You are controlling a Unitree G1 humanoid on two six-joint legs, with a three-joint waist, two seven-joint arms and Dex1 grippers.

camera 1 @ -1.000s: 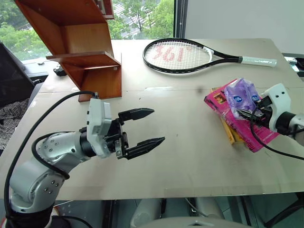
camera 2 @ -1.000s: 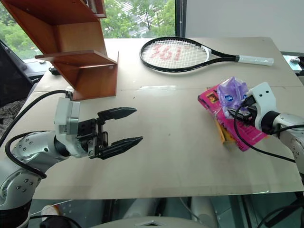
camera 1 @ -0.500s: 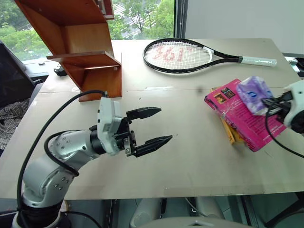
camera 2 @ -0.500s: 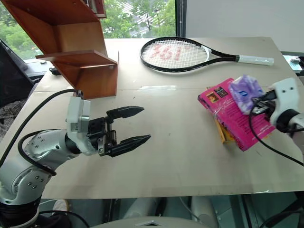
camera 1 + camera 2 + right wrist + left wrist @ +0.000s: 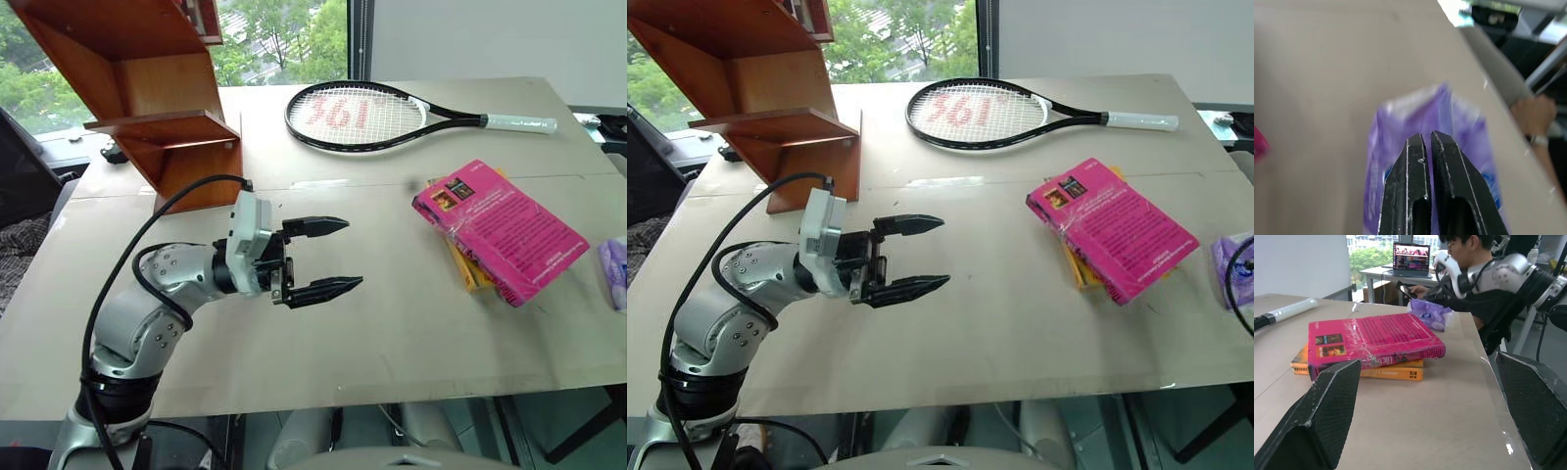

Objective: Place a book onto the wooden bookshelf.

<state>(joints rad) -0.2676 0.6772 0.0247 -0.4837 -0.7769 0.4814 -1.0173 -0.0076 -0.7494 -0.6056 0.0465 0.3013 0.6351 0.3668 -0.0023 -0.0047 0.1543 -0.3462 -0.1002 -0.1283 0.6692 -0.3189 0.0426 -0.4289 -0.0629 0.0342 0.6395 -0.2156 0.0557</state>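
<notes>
The magenta-pink book (image 5: 505,227) lies flat at the table's right, on top of a yellow book (image 5: 468,270). The wooden bookshelf (image 5: 147,88) stands at the far left corner of the table. My left gripper (image 5: 349,255) hovers open and level over the middle of the table, pointing toward the book with nothing between its fingers. In the left wrist view the book (image 5: 1371,340) lies straight ahead of them. My right gripper (image 5: 1427,137) is shut on a purple plastic bag (image 5: 1420,122) at the table's right edge, beyond the book. The left wrist view also shows this right gripper (image 5: 1413,293) over the bag (image 5: 1431,315).
A black tennis racket (image 5: 362,113) lies at the back of the table. The purple bag (image 5: 1236,269) sits by the right edge. A person (image 5: 1469,254) sits at a desk with a laptop (image 5: 1411,258) beyond that edge; a hand (image 5: 1535,115) is close to it.
My right gripper has carried the purple bag off the pink book and away to the table's right edge. The left gripper has crept slightly toward the book, still open.
</notes>
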